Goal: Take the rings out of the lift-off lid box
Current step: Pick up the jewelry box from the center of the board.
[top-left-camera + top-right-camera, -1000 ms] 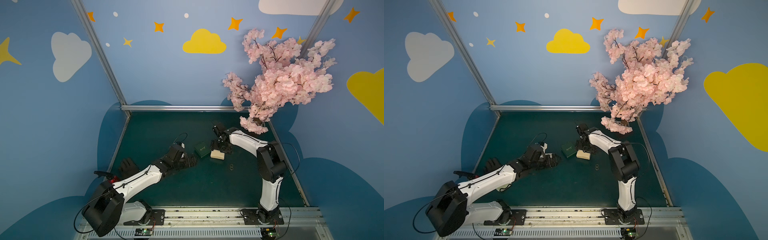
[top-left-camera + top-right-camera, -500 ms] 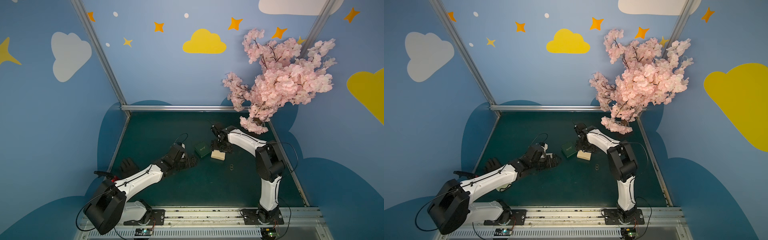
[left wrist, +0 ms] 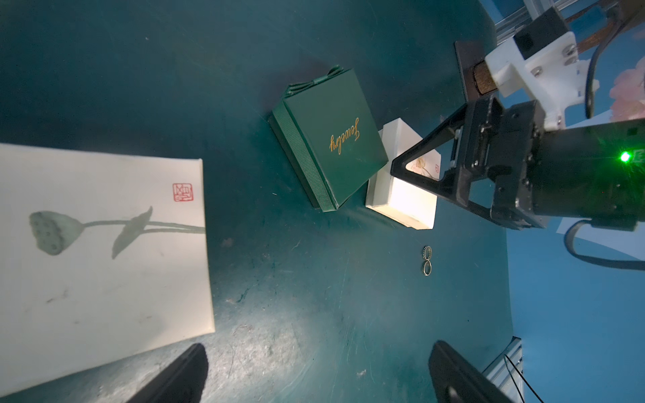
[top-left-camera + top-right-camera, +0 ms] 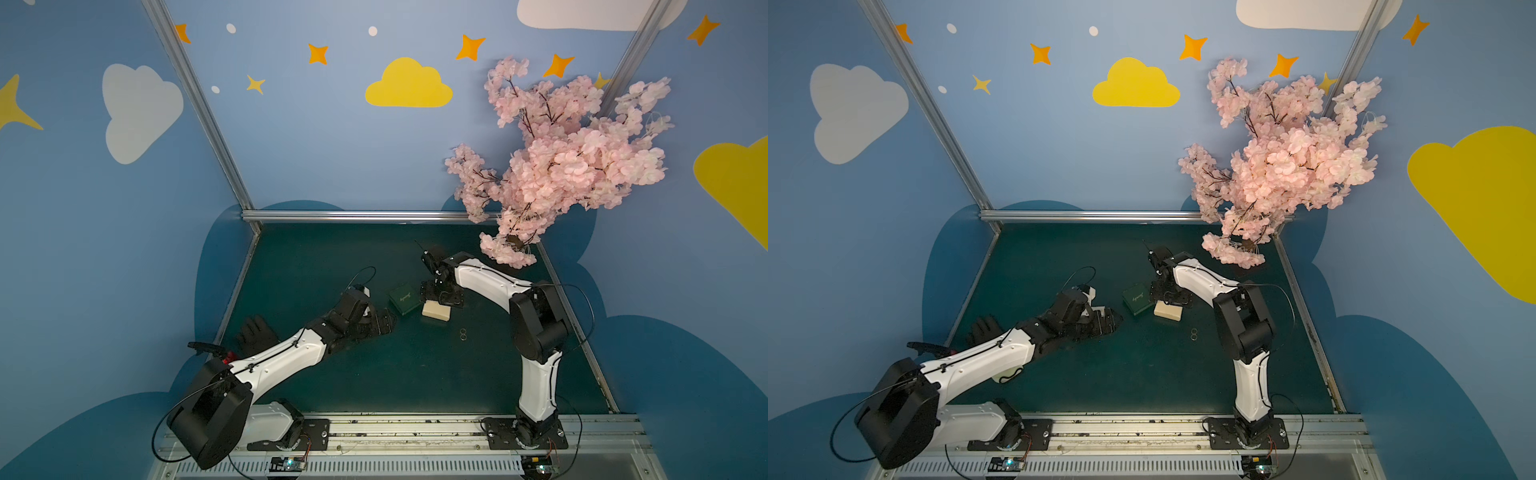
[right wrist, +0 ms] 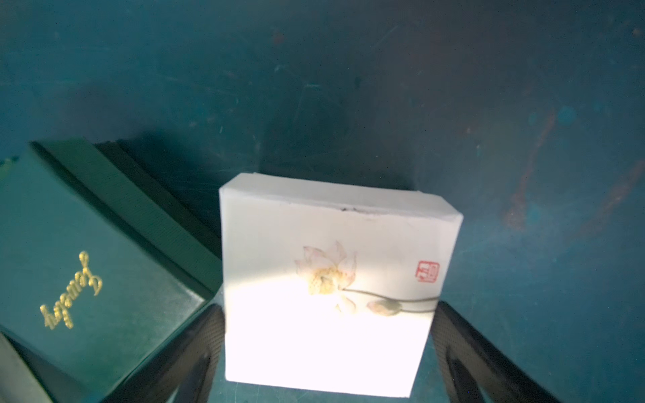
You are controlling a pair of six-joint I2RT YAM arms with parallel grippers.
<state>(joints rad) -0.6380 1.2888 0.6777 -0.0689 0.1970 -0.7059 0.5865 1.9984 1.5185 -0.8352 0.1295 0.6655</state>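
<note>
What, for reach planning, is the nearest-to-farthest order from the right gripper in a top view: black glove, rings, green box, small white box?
1. small white box, straddled by the right gripper.
2. green box, beside it, left-arm side.
3. rings, on the mat nearer the base.
4. black glove, far left.

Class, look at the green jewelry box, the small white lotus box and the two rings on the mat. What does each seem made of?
Green jewelry box: likely card in matte paper, ribbed sides, gold foil lettering. Small white lotus box: probably smooth printed paperboard, crisp edges. Rings: thin shiny metal, glinting; one looks beaded.
</note>
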